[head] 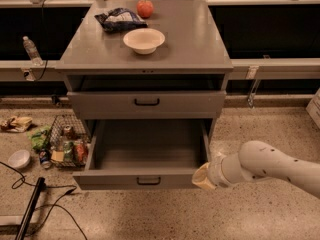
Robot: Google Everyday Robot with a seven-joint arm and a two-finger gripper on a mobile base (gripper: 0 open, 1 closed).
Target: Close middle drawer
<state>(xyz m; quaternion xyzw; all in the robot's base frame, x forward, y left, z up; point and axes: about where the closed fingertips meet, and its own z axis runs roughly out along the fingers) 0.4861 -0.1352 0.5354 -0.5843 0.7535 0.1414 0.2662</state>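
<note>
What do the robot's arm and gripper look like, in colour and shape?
The arm is a smooth, rounded tube with a cream-white shell and a few small dark dots. It narrows to a ringed wrist. The gripper, beside the right front corner of the open drawer, looks pale yellowish-tan. No cables or lettering show.

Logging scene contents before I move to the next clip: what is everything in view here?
cabinet: 1, grey, centre
middle drawer: 1, grey, pulled far out, nothing seen inside
upper drawer: 1, grey, slightly open
bowl: 1, cream, on the cabinet top
crumpled bag: 1, dark blue, behind the bowl
round fruit: 1, orange-red, at the back of the cabinet top
bottle: 1, clear, left ledge
wire basket: 1, dark, on the floor left of the middle drawer, holding cans
floor bowl: 1, white, far left
cables: black, on the floor at lower left
arm: 1, white, lower right
gripper: 1, cream, at the middle drawer's right front corner
</note>
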